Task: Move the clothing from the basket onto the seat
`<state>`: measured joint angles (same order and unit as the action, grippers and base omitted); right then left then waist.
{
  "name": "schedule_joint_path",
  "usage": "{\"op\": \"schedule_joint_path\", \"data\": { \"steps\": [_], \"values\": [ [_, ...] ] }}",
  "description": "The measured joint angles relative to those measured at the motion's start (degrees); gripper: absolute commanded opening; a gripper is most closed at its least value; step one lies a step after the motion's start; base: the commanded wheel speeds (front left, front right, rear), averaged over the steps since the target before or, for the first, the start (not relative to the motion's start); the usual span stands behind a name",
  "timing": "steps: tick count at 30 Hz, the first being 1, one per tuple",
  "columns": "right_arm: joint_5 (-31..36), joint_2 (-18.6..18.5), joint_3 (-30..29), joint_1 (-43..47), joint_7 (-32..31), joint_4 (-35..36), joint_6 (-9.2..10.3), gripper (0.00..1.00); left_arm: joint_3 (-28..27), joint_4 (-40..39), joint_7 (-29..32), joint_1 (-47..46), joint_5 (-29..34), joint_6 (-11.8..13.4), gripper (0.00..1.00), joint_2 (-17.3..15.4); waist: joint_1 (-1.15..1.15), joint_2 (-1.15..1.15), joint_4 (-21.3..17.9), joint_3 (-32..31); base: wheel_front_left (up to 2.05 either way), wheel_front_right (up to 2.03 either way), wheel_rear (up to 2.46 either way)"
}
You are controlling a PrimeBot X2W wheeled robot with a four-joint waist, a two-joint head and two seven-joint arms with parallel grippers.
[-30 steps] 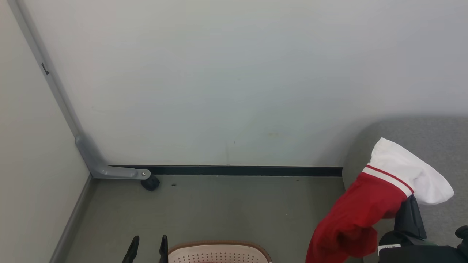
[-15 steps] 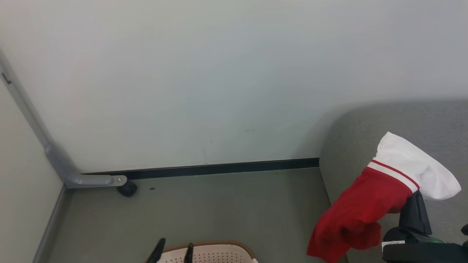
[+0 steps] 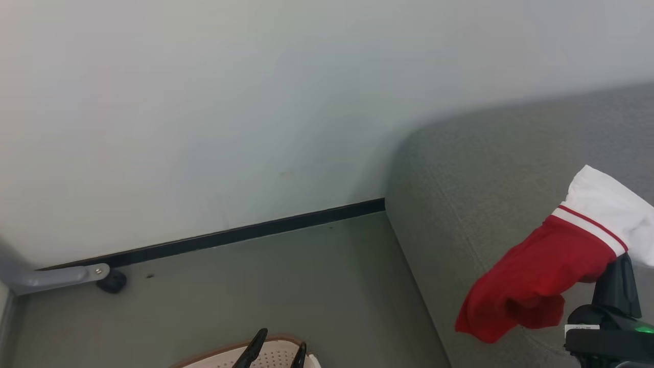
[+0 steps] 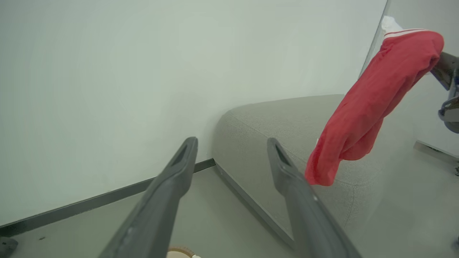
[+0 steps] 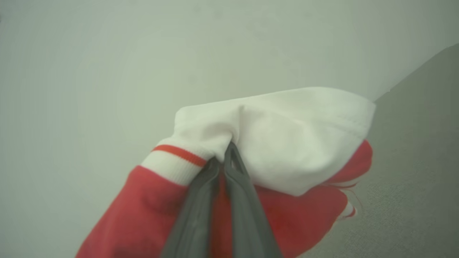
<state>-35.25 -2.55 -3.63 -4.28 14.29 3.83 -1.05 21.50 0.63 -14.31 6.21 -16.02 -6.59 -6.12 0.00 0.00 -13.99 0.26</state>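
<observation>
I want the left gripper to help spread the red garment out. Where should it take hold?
Probably the lowest red end of the clothing, coming from the robot's left and slightly below. The right gripper is shut on the white panel at the top, so the red end dangles free near the seat, on the side toward the open left gripper.

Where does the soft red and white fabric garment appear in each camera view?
Head view: the soft red and white fabric garment hangs at the lower right.
Left wrist view: it is at the upper right.
Right wrist view: it spans centre and bottom.
Shared landmark: the grey woven-fabric sofa seat beside it.
</observation>
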Motion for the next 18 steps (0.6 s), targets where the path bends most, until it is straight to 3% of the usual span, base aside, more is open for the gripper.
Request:
{"op": "schedule_joint_path", "data": {
  "steps": [11, 18],
  "values": [
    [0.9, 0.1, -2.8, -0.1, 0.0, 2.6, -0.98, 0.0, 3.1, -3.6, 0.0, -1.1, 1.7, -0.5, 1.0, 0.0, 0.0, 0.0, -7.7, 3.5, 0.0, 0.0, 0.0],
    [0.8, 0.1, -3.5, -0.1, 0.0, 3.7, -0.91, 0.0, 4.7, -5.3, 0.0, -2.6, 2.3, -0.5, 1.0, -1.2, 0.0, 0.0, -10.5, 6.9, 0.0, 0.0, 0.0]
  ]
}}
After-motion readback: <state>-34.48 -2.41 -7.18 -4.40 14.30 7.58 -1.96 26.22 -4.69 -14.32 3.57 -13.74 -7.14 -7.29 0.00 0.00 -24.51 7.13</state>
